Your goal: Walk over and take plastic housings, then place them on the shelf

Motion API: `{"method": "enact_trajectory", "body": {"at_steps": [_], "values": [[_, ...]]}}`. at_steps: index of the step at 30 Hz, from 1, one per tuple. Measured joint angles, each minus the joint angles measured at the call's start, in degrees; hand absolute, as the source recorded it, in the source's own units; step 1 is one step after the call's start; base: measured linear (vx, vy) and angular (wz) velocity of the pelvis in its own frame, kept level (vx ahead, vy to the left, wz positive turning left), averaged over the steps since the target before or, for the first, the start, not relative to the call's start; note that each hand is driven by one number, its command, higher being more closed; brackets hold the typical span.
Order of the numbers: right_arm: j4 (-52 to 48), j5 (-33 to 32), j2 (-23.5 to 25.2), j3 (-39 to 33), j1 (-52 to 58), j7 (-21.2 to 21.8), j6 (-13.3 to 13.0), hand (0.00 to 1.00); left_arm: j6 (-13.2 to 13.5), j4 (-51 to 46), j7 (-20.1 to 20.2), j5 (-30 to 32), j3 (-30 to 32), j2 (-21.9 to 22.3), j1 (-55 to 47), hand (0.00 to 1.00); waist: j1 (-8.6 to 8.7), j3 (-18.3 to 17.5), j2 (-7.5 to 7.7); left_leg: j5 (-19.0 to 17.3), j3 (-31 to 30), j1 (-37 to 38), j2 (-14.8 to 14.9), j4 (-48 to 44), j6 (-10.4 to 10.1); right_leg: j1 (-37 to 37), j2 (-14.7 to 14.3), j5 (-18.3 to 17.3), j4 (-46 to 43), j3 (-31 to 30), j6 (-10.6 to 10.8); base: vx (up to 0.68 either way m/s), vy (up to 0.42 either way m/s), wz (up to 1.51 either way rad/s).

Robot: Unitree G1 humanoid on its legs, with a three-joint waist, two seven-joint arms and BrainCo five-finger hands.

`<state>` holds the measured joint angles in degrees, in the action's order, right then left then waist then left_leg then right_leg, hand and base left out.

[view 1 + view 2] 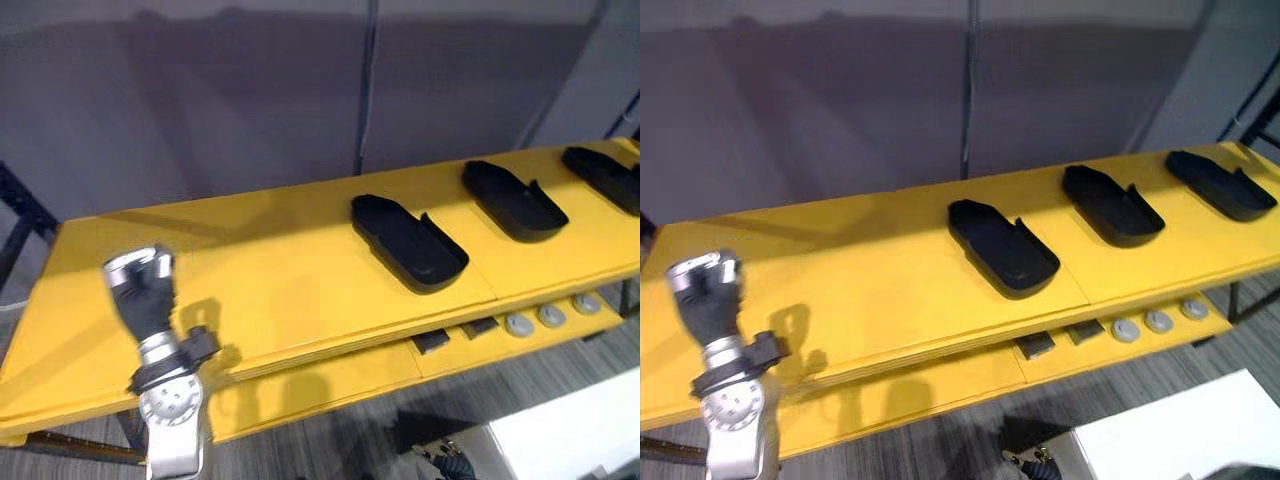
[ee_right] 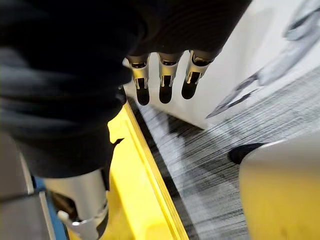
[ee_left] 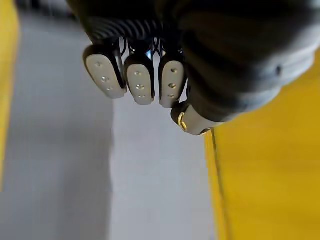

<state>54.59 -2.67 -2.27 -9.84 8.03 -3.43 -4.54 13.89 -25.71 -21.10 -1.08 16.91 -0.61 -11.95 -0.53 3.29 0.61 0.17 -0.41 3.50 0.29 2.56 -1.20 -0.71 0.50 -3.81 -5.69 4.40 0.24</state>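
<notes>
Here, three black housings [image 1: 1002, 247] lie spaced along the yellow shelf [image 1: 870, 270].

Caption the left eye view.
Left hand curled by a yellow shelf top bearing three black moulded plastic housings in a row.
</notes>
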Motion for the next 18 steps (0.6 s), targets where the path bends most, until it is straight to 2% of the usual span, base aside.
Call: {"method": "enact_trajectory", "body": {"at_steps": [1,5,6,10,13,18], "values": [[-0.3,0.3,0.0,1.2,0.5,0.0,0.0,0.00,0.0,-0.2,-1.0,0.0,2.2,1.1,-2.4,1.00,-0.85,-0.4,0.08,0.0,-0.7,0.1,-0.2,0.0,0.0,-0.4,0.2,-0.3,0.0,0.7,0.1,0.01,0.019,0.36],[-3.0,2.6,0.4,4.6,1.0,0.0,0.0,0.00,-1.2,2.7,-1.2,0.1,7.6,4.6,-10.2,1.00,-1.96,-1.2,0.18,-0.3,-1.9,0.3,-0.7,0.0,-0.1,-0.9,1.0,-1.1,-0.9,2.5,0.4,0.00,0.019,0.23],[-4.2,3.0,0.5,6.1,1.1,0.0,0.0,0.00,-1.9,6.8,-1.1,0.1,8.7,5.2,-11.0,1.00,-2.05,-1.3,0.19,-0.8,-1.0,0.2,-0.5,-0.3,0.7,-1.1,1.1,-1.2,-0.9,2.8,0.4,-0.02,0.010,0.15],[-5.0,4.0,1.2,9.2,1.0,0.0,0.0,0.00,-5.8,22.4,0.7,0.0,9.8,5.4,-11.5,1.00,-2.44,-1.9,0.69,-1.3,0.1,0.0,-0.3,-1.3,0.8,-1.2,1.3,-1.5,-1.4,3.2,0.5,-0.01,0.002,0.02],[-6.7,4.1,1.9,9.5,1.8,0.0,0.0,0.00,-7.1,33.8,2.9,0.0,9.8,5.4,-11.5,1.00,-1.81,-2.2,0.90,-1.2,0.2,0.0,-0.4,-1.9,0.6,-1.4,1.6,-2.2,-2.1,3.7,0.6,0.01,-0.001,0.07],[-6.7,4.0,2.7,8.7,1.9,-0.3,0.0,0.00,-9.1,60.1,5.7,-0.6,9.6,5.0,-9.3,1.00,-1.68,-2.5,0.97,-1.4,0.6,0.1,-0.4,-1.8,0.3,-1.3,1.7,-2.5,-2.2,3.7,0.6,0.00,0.000,0.01]]}}
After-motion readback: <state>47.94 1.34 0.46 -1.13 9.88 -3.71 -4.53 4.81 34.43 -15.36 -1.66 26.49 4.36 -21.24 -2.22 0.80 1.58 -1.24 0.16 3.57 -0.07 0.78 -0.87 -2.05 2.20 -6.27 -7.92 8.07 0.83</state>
